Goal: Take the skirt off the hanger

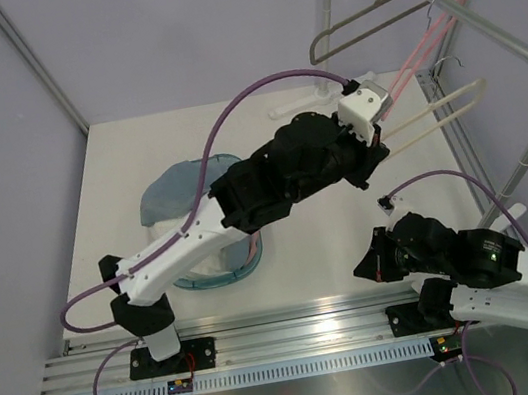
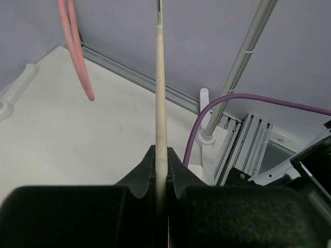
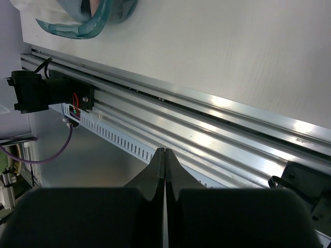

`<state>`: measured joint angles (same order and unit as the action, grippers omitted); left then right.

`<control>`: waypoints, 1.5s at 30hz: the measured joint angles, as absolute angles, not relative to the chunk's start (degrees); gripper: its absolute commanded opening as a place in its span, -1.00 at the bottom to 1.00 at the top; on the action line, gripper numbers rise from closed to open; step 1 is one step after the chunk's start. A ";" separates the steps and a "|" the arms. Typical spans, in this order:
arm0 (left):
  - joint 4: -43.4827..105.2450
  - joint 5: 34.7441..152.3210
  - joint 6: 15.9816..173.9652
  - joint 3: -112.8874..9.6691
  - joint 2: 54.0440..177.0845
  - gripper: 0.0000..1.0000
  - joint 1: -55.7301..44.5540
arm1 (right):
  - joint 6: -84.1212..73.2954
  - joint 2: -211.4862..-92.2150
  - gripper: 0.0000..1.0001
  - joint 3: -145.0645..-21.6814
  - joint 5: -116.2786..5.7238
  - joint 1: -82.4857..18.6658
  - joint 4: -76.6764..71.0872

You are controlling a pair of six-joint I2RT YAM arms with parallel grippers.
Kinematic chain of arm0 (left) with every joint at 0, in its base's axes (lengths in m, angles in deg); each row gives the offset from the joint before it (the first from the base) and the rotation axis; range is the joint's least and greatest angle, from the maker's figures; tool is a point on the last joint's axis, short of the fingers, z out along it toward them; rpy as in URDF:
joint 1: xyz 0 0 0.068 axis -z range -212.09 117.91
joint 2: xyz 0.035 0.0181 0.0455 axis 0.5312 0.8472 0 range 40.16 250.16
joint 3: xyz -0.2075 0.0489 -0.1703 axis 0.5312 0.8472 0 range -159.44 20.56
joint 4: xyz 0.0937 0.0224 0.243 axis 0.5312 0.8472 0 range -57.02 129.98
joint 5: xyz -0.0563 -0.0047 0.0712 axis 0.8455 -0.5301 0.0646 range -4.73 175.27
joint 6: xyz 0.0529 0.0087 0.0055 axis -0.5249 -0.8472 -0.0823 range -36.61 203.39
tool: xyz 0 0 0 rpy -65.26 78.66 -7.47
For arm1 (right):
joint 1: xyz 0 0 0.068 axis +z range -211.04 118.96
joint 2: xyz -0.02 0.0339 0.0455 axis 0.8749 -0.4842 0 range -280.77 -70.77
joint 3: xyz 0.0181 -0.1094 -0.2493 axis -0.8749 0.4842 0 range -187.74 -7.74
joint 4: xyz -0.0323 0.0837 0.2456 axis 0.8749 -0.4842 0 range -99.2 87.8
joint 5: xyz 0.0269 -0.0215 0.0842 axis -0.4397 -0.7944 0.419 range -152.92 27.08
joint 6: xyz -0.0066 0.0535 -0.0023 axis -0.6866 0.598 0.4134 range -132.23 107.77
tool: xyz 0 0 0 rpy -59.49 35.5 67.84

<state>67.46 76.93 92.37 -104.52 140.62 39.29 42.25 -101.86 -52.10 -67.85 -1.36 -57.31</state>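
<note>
The skirt (image 1: 170, 195), blue-grey with a white lining, lies crumpled in a teal basket on the table at the left, partly under my left arm; the basket's rim also shows in the right wrist view (image 3: 77, 20). My left gripper (image 1: 379, 146) is shut on the bar of a bare cream hanger (image 1: 438, 116), which is held in the air, off the rack rail at the right. In the left wrist view the cream bar (image 2: 160, 93) runs up from between my shut fingers (image 2: 161, 157). My right gripper (image 1: 360, 270) is shut and empty, low by the table's front edge above the metal rail (image 3: 164, 152).
A pink hanger (image 1: 415, 59) and a grey hanger (image 1: 367, 23) hang on the slanted rack rail (image 1: 479, 25) at the back right. A rack pole (image 2: 243, 57) and purple cable (image 2: 232, 97) stand beyond the cream bar. The aluminium base rail (image 3: 217, 129) runs along the front.
</note>
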 measured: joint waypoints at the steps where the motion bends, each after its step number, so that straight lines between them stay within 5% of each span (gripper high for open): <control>1: 66.98 77.20 92.43 -104.69 141.63 -1.00 39.20 | 42.25 -101.84 -1.00 -52.32 -67.85 -1.36 -57.29; 32: 42.77 91.05 113.90 -118.16 164.67 -1.00 34.11 | 45.84 -95.00 -1.00 -51.70 -68.26 -1.36 -57.62; 35: 42.44 91.36 114.33 -118.22 164.84 -0.59 34.11 | 46.08 -95.00 -1.00 -51.49 -68.26 -1.36 -57.64; 39: 42.33 91.75 113.85 -118.22 164.80 0.82 34.11 | 46.19 -95.00 -1.00 -51.16 -68.26 -1.36 -57.60; 40: 42.33 91.77 113.17 -118.11 164.73 0.98 34.11 | 46.21 -95.02 -1.00 -51.03 -68.26 -1.36 -57.60; 45: 43.62 91.73 111.53 -114.18 161.43 0.98 33.98 | 46.27 -95.83 -0.94 -50.28 -68.24 -1.36 -57.14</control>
